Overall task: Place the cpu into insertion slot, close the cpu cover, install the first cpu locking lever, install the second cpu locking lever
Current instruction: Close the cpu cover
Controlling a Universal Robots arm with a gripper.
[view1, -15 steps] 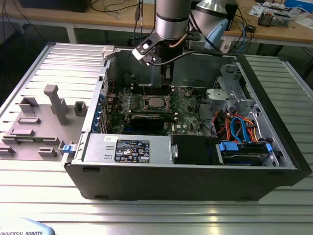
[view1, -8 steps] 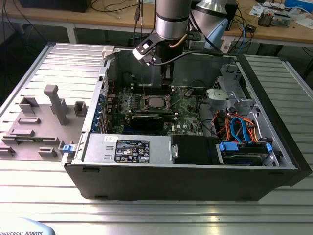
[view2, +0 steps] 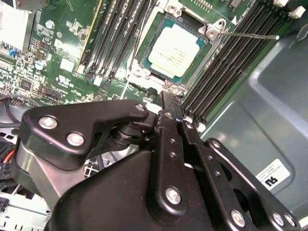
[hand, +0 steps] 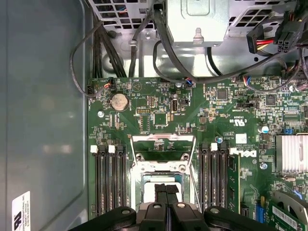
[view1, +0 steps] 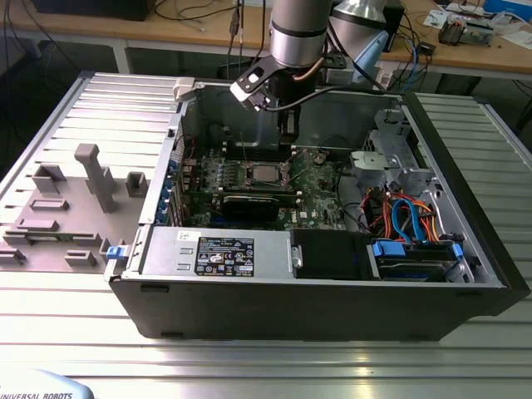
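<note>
Silvery-grey metal faces up at you from the middle of the green board (hand: pixel 159 103). That is the cpu (view2: pixel 175 50), already lying flat in the insertion slot (view2: pixel 208 33) with the socket rim showing on all its sides. You can count the first step as done.

The other three steps are not. In the first wrist view the cpu cover (hand: pixel 163 138) is swung up and back on the side of the socket toward the coin battery (hand: pixel 119 102), and you can see bare board through its cut-out. In the exterior view that side is toward the exterior view's right. In the second wrist view one thin wire locking lever (view2: pixel 250 35) sticks out free across the memory slots (hand: pixel 214 178), unlatched. I cannot make out the other lever with any confidence.

The chip is square, so it has no real long axis. Its edges run square with the socket and parallel to the memory slots on either side, top face up. The free lever's long axis runs across those slots, pointing away from the socket.

The gripper (hand: pixel 166 189) has its fingertips pressed together and carries nothing. It hangs over the socket, toward the side where the cover hinges. You cannot tell from these views whether it is touching anything.
</note>
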